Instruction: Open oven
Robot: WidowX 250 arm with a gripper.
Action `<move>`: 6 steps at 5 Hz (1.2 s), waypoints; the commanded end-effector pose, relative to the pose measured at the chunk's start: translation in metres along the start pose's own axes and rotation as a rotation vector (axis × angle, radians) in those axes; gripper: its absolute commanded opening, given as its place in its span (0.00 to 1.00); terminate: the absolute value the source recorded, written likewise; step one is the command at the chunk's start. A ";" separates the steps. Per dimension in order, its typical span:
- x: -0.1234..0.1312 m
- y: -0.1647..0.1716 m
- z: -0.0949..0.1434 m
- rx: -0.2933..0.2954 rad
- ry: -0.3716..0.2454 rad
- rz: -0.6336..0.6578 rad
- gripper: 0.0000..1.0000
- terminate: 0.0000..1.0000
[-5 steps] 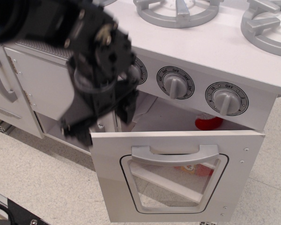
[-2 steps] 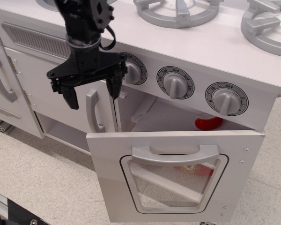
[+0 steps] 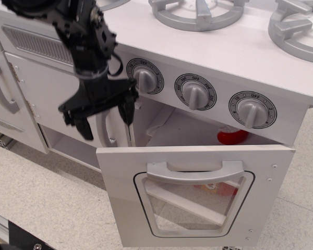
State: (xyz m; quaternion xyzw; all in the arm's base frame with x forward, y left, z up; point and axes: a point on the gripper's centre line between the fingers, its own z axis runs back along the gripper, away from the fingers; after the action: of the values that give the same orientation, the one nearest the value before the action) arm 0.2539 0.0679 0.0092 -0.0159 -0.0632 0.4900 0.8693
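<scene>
The white toy oven's door (image 3: pixel 195 195) is swung open sideways, with its rounded clear window (image 3: pixel 193 200) and wide grey horizontal handle (image 3: pixel 194 172) facing me. The oven cavity (image 3: pixel 182 127) behind it is exposed, with a red object (image 3: pixel 232 136) inside. My black gripper (image 3: pixel 105 119) hangs above and left of the door's top left corner, in front of the neighbouring cabinet. Its two fingers are spread apart and hold nothing. It touches neither the door nor its handle.
Three grey knobs (image 3: pixel 195 92) line the panel above the oven. Grey burner rings (image 3: pixel 198 10) sit on the white top. A cabinet door with a vertical grey handle (image 3: pixel 105 130) stands behind the gripper, another handle (image 3: pixel 2 88) at far left. Speckled floor lies below.
The gripper came down and moved away from the door's corner, then dipped slightly and tilted. The oven door has stayed open in the same position.
</scene>
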 end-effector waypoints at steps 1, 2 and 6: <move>-0.058 -0.006 -0.001 -0.053 0.027 0.252 1.00 0.00; -0.089 -0.006 0.002 -0.017 0.085 0.222 1.00 0.00; -0.188 -0.021 -0.004 -0.005 0.232 0.317 1.00 0.00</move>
State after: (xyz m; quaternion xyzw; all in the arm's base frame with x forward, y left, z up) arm 0.1662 -0.1011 -0.0186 -0.0779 0.0427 0.6135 0.7847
